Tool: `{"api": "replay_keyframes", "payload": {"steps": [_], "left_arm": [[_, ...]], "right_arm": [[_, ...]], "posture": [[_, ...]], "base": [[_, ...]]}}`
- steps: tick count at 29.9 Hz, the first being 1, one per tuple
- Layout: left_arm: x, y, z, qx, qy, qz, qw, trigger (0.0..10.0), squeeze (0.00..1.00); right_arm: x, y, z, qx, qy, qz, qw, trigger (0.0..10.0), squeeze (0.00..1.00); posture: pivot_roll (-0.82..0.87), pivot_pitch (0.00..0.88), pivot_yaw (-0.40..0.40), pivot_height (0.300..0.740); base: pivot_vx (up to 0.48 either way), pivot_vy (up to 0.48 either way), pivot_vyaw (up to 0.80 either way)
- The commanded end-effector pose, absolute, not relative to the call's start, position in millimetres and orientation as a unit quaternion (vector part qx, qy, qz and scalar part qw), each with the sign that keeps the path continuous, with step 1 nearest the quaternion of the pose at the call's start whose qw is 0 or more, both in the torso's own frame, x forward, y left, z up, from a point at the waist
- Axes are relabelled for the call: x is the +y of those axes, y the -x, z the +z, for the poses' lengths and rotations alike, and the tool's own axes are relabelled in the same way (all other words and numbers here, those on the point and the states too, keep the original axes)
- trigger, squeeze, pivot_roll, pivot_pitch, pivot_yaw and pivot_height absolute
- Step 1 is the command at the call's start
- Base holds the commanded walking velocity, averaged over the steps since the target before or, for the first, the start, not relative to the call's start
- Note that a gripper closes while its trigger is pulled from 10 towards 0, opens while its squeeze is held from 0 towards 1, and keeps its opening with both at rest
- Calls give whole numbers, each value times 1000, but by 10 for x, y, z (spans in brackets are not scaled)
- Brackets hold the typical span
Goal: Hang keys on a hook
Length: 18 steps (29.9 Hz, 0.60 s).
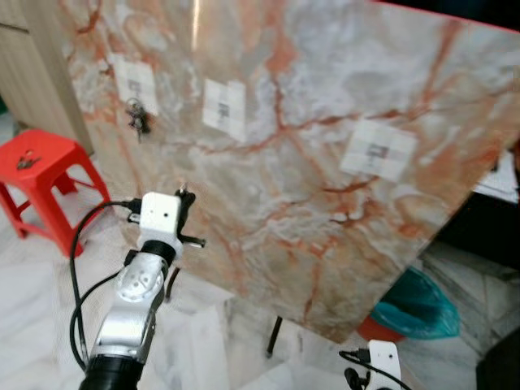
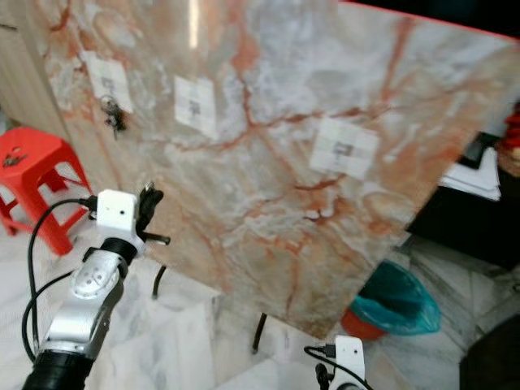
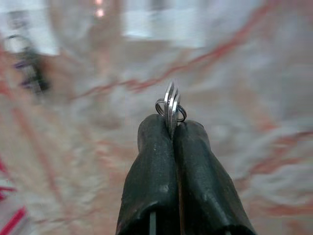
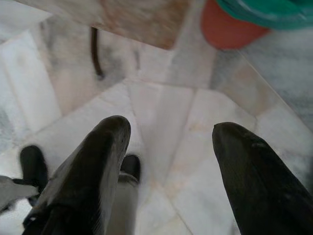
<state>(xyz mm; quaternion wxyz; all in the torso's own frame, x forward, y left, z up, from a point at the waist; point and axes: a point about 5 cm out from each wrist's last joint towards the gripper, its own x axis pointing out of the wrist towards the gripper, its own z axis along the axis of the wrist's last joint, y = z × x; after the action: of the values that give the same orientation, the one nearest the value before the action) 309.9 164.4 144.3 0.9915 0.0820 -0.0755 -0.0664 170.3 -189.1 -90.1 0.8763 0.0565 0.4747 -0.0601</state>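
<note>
Left wrist view: left gripper [image 3: 171, 128] jaws pinching key ring [image 3: 171, 108], marble board [image 3: 234, 73] behind

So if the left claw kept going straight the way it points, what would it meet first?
Most likely the marble-patterned board. The left claw, shut on a key ring, points at bare board below the middle hook patch; depth is blurred, so the gap is unclear.

A red plastic stool [image 1: 39, 175] is seen off to the left gripper's [image 1: 185, 213] left, with some small dark thing laid on its seat, too blurry to be made out. A teal bin [image 1: 416, 307] with an orange base is parked on the white marble floor [image 4: 161, 117], up ahead of the right gripper [image 4: 168, 147]. Papers [image 2: 475, 172] are stacked further right.
</note>
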Motion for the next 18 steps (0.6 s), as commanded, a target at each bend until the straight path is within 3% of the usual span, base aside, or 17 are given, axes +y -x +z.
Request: {"api": "replay_keyframes", "payload": {"steps": [1, 18], "left_arm": [[1639, -3109, 1476, -86, -96, -68, 989, 10000, 0], [1608, -3115, 1482, -89, -100, -75, 988, 10000, 0]], "right_arm": [[-1920, -1713, -893, 472, -58, -69, 877, 10000, 0], [-1933, -1703, -896, 474, -58, -75, 876, 10000, 0]], "posture": [[46, 0, -94, 740], [43, 0, -96, 740]], "base": [[0, -379, 0], [0, -385, 0]]}}
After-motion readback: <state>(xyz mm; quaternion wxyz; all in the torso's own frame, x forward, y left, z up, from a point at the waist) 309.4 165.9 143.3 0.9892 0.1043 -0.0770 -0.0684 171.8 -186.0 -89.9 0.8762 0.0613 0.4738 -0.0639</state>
